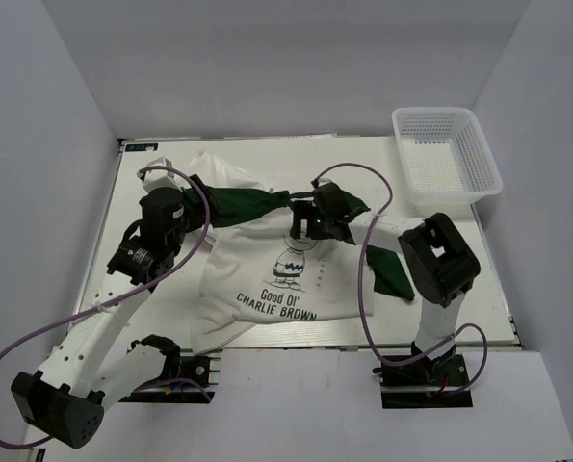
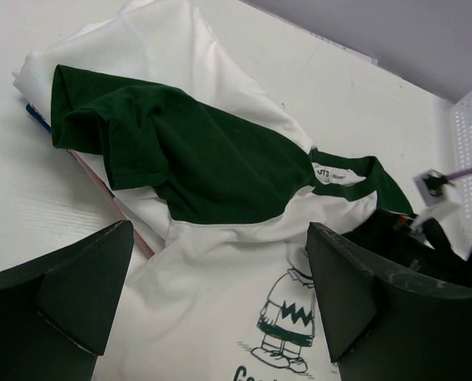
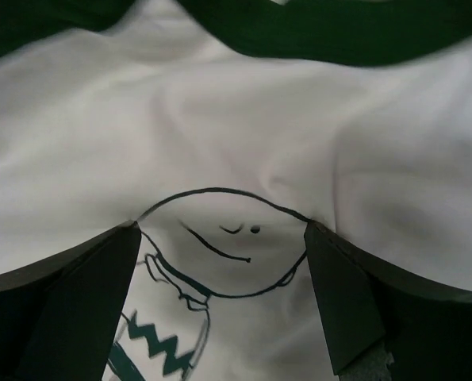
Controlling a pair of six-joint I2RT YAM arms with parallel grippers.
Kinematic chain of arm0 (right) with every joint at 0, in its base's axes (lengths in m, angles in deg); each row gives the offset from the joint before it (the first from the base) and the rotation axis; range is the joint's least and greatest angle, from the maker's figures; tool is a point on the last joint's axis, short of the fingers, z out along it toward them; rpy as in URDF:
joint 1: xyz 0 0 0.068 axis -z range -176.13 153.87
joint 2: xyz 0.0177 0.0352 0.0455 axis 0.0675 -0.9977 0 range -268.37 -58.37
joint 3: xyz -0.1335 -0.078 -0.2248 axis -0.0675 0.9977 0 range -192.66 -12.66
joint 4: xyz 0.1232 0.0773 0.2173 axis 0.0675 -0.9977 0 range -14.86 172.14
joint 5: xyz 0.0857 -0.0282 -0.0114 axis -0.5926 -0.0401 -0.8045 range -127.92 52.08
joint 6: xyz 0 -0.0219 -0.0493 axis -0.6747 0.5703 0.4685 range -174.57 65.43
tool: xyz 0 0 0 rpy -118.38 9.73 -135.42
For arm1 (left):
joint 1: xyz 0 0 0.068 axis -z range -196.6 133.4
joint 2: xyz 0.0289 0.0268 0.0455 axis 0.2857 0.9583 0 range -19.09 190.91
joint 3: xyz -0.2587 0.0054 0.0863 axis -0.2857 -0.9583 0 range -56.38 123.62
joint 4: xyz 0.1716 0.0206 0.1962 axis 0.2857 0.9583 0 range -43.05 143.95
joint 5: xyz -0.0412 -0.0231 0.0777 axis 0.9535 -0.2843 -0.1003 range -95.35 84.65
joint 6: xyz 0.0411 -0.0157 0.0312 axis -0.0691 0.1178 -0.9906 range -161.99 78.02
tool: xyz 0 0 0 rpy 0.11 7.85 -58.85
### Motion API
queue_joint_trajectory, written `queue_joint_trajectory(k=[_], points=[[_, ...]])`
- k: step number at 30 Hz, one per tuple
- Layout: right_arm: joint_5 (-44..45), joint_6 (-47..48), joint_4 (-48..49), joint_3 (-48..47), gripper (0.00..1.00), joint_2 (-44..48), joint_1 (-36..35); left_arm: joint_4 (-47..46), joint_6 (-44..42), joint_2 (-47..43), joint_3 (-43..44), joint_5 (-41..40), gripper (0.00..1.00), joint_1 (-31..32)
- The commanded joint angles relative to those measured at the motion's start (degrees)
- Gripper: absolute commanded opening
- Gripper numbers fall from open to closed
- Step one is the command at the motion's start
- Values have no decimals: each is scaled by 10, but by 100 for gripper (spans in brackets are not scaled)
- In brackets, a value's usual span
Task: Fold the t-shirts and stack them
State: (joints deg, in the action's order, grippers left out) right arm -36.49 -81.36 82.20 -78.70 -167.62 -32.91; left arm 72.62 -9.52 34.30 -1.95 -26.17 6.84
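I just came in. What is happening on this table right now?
Two arms are working on a white t-shirt with green sleeves, lying print-up on the table. The right gripper is down at the chest, below the collar, open with a finger on each side of the cartoon's head. The left gripper, also open, hangs above one green sleeve. The shirt is not yet folded. A mesh basket stands at the far right corner.

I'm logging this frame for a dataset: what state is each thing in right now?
Printed t-shirt: unfolded, print up, one green sleeve bunched.
White shirts: lying flat, partly covered by the printed one.
Basket: upright, looks empty.
Left hand: open, above the printed shirt.
Right hand: open, tips at the cloth either side of the cartoon's head.
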Motion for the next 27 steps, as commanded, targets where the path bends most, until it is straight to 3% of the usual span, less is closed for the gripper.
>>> queue_joint_trajectory(k=[1, 6, 11, 17, 20, 21, 22, 23, 24, 26, 27], points=[[94, -28, -71, 93, 90, 47, 39, 10, 1, 9, 21, -12, 100, 2], [162, -78, -117, 224, 90, 151, 76, 27, -6, 50, 44, -6, 100, 2], [146, -72, -145, 320, 90, 310, 114, 32, -58, 97, 68, 43, 100, 2], [165, -29, -217, 291, 90, 419, 126, 4, -164, 181, 98, 194, 100, 7], [194, 9, -276, 255, 90, 454, 136, 26, -195, 257, 140, 164, 100, 18], [223, -12, -325, 252, 90, 462, 142, 35, -195, 295, 166, 140, 100, 18], [307, -46, -379, 241, 90, 468, 148, 57, -200, 313, 179, 106, 100, 18], [313, -60, -375, 240, 90, 497, 150, 64, -200, 330, 192, 91, 100, 18], [301, -50, -348, 246, 90, 511, 150, 64, -214, 344, 210, 80, 100, 23], [185, -10, -275, 275, 90, 576, 149, 64, -222, 373, 231, 73, 100, 23], [77, 0, -219, 295, 90, 587, 146, 64, -222, 379, 238, 67, 100, 23]])
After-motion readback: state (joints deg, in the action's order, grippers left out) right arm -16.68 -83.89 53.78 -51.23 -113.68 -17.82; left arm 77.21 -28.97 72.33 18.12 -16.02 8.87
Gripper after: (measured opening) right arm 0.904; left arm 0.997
